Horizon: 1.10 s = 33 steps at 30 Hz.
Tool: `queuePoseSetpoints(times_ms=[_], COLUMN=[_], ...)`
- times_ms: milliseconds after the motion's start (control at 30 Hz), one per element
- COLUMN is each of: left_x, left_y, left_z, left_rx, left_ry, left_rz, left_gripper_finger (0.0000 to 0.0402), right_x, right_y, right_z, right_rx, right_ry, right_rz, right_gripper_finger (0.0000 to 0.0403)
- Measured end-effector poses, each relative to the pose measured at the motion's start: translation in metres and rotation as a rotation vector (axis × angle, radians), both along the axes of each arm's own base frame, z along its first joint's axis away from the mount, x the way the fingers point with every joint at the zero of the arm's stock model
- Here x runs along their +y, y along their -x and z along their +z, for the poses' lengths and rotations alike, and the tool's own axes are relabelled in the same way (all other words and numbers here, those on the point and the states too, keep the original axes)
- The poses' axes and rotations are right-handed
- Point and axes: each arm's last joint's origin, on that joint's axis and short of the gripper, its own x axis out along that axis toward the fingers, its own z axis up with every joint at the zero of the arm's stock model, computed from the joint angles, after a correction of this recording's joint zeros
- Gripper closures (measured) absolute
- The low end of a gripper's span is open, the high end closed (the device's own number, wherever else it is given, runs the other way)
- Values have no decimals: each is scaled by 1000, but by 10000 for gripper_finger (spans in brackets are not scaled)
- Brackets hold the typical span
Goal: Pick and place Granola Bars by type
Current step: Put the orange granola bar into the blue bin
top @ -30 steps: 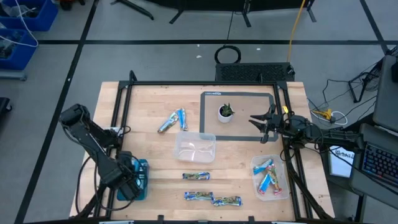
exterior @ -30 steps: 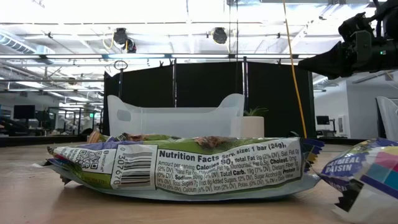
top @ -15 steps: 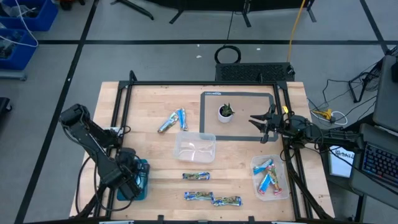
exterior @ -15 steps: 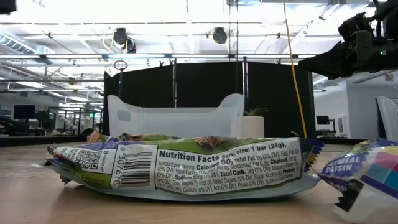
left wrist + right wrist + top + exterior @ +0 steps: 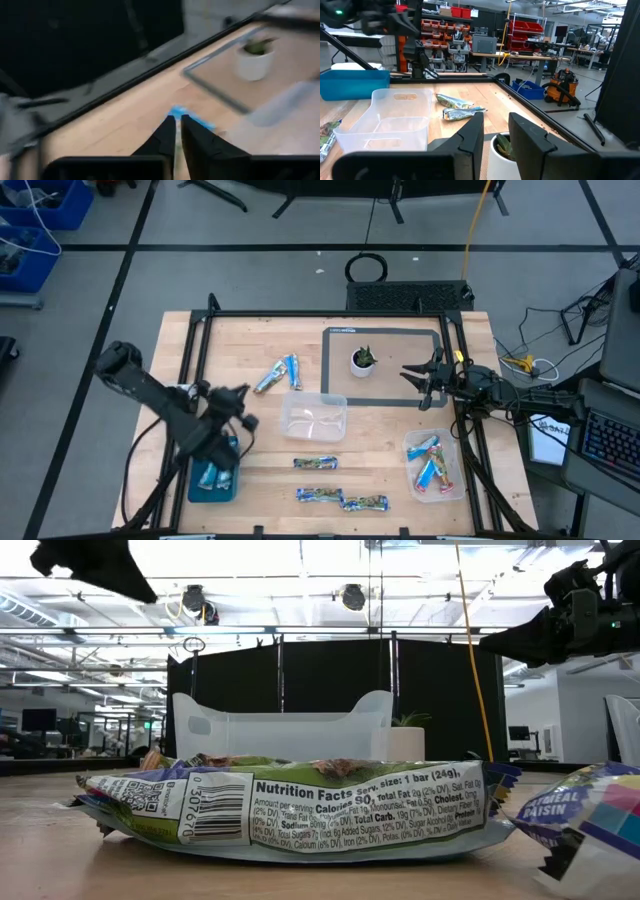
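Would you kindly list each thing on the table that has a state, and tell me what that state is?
Left claw: raised above the table, holding nothing, fingers nearly together.
Right claw: waiting by the plant pot, open, empty.
Blue tray: holds blue bars.
Middle clear tub: empty.
Right clear tub: holds several bars.
Two bars: loose on the table.
Three patterned bars: loose near the front edge.
Plant pot: upright.

Left wrist view blurred throughout; blue bar (image 5: pixel 186 113) indistinct. Low view: patterned bar (image 5: pixel 585 825) cut off by the picture's edge.
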Motion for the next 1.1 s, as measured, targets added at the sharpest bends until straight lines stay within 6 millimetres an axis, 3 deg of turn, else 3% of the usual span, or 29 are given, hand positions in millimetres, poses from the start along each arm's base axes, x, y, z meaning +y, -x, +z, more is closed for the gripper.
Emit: queuePoseSetpoints(times_ms=[267, 467, 600, 800, 1100], left_x=[52, 96, 123, 155, 181], left_y=[-17, -23, -33, -51, -49], left_z=[5, 3, -2, -4, -6], left_rx=[215, 424, 505, 477, 497], left_ry=[5, 204, 369, 475, 636], left_rz=[173, 311, 298, 148, 68], left_gripper_finger=[245, 174, 164, 163, 163], right_x=[0, 0, 0, 0, 0], right_y=[0, 0, 0, 0, 0], right_z=[0, 0, 0, 0, 0], right_rx=[0, 3, 3, 3, 3], right_ry=[0, 0, 0, 0, 0], right_rz=[1, 1, 0, 1, 1], right_gripper_finger=[321, 321, 321, 321, 321])
